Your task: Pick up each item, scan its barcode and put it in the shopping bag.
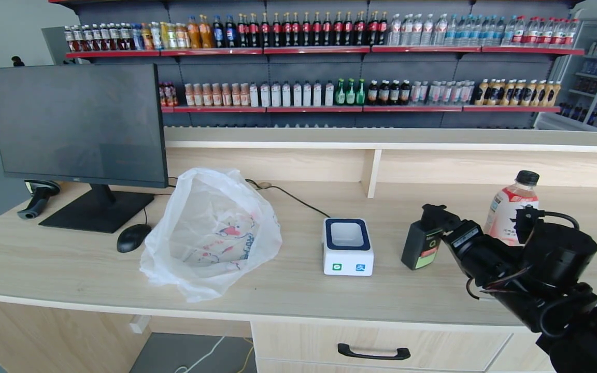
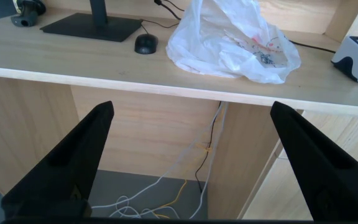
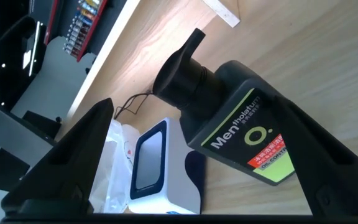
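Your right jaws stand open around the dark bottle [image 1: 421, 246] right of the scanner [image 1: 347, 246]; left jaws open, empty.

L claw [image 2: 191, 109] hangs low, jaws wide — R claw [image 3: 191, 107] extended fwd, jaws spread.

a flat black monitor [image 1: 78, 124] is set at the left of the frame on the pale wooden counter [image 1: 298, 290], a black oval mouse [image 1: 133, 237] before its stand. a translucent plastic shopping bag [image 1: 210, 233] is placed right of the mouse. a white box-shaped scanner [image 1: 347, 246] is set at centre, a dark squat pump bottle [image 1: 422, 246] to its right, a pale black-capped drink bottle [image 1: 511, 207] behind that.
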{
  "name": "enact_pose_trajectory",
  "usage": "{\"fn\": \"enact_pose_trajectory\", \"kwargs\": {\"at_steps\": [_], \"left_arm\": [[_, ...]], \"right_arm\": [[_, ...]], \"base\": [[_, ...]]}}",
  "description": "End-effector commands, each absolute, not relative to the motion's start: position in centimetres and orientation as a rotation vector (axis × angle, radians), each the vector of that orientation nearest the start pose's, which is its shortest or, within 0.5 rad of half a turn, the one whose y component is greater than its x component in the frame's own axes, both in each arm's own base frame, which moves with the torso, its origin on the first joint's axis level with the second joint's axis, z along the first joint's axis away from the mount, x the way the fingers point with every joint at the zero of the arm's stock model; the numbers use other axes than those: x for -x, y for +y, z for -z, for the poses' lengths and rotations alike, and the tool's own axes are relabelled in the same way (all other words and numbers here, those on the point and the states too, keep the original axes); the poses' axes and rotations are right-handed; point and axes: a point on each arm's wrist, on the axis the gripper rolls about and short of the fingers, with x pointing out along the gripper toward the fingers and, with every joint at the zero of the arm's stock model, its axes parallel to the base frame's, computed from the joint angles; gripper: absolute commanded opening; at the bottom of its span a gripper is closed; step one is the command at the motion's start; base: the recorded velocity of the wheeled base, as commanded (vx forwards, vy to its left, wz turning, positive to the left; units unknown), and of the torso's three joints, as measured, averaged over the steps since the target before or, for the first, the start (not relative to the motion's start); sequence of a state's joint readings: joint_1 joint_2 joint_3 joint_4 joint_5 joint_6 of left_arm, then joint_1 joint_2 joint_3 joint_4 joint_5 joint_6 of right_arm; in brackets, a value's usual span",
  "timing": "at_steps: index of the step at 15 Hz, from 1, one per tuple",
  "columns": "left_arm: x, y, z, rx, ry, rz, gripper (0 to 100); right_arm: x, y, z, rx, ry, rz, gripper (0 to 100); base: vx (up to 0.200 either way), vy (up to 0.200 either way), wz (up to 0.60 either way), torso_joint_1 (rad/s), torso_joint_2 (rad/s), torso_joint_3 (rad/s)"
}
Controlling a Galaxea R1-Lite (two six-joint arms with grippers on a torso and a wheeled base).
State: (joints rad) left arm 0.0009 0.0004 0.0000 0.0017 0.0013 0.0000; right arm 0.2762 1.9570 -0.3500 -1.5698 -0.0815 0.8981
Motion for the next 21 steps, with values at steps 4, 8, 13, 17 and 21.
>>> {"fn": "enact_pose_trajectory", "kwargs": {"at_steps": [4, 8, 13, 17, 21], "left_arm": [[2.3, 0.0, -7.5, 0.000, 0.002, -0.003, 100], [2.3, 0.0, -7.5, 0.000, 0.002, -0.003, 100], [2.3, 0.0, -7.5, 0.000, 0.002, -0.003, 100], [2.3, 0.0, -7.5, 0.000, 0.002, -0.003, 100], [2.3, 0.0, -7.5, 0.000, 0.002, -0.003, 100]], "right_arm": [[-27.5, 7.6, -10.1, -0.891, 0.106, -0.174, 100], [-28.0, 7.8, -10.3, -0.895, 0.091, -0.182, 100], [-28.4, 7.9, -10.1, -0.895, 0.090, -0.180, 100], [-28.6, 7.9, -9.8, -0.894, 0.097, -0.177, 100], [-28.9, 8.0, -9.9, -0.896, 0.088, -0.182, 100]], "base": [[0.000, 0.000, 0.00, 0.000, 0.00, 0.000], [0.000, 0.000, 0.00, 0.000, 0.00, 0.000], [0.000, 0.000, 0.00, 0.000, 0.00, 0.000], [0.000, 0.000, 0.00, 0.000, 0.00, 0.000], [0.000, 0.000, 0.00, 0.000, 0.00, 0.000]]}}
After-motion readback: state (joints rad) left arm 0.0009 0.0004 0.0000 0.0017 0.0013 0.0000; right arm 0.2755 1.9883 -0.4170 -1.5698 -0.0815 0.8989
